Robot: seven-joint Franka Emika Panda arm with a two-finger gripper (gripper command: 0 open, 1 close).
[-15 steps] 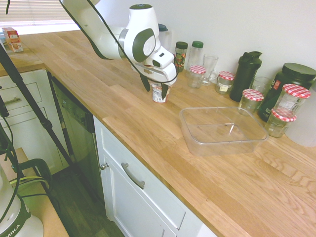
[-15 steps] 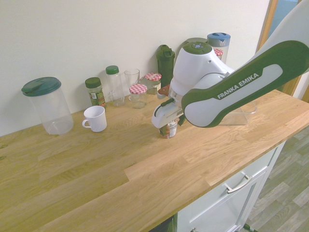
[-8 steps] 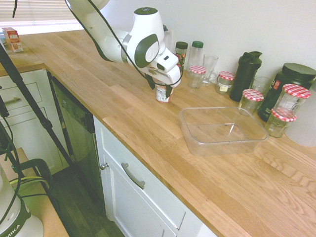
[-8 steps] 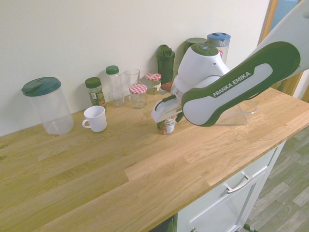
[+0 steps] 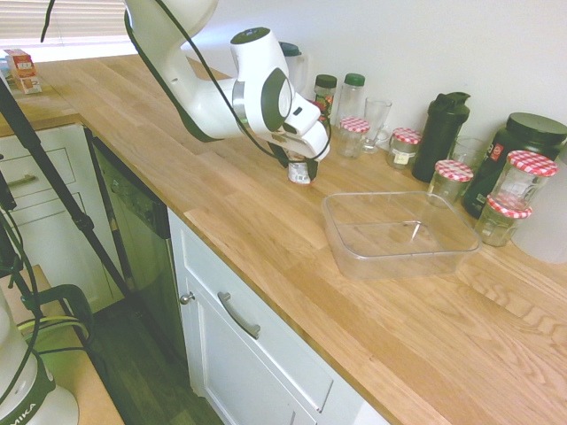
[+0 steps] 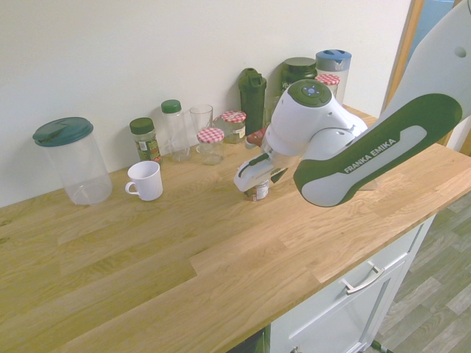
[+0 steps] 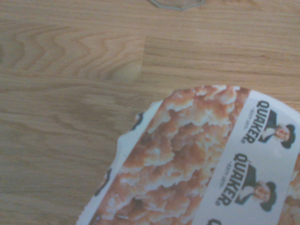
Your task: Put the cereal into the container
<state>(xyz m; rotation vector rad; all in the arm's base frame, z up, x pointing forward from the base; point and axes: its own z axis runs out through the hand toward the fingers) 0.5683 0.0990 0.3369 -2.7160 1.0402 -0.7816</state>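
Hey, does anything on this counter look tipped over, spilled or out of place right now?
Nothing stands out. The cereal is upright under the open gripper, the container sits flat and empty, and the jars along the wall stand upright with nothing spilled.

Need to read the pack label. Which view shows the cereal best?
The wrist view: the cereal fills the lower part of the frame, close enough to read repeated Quaker print and see the oat picture. The first exterior view shows only its lower part under the claw; the second shows a sliver below the hand.
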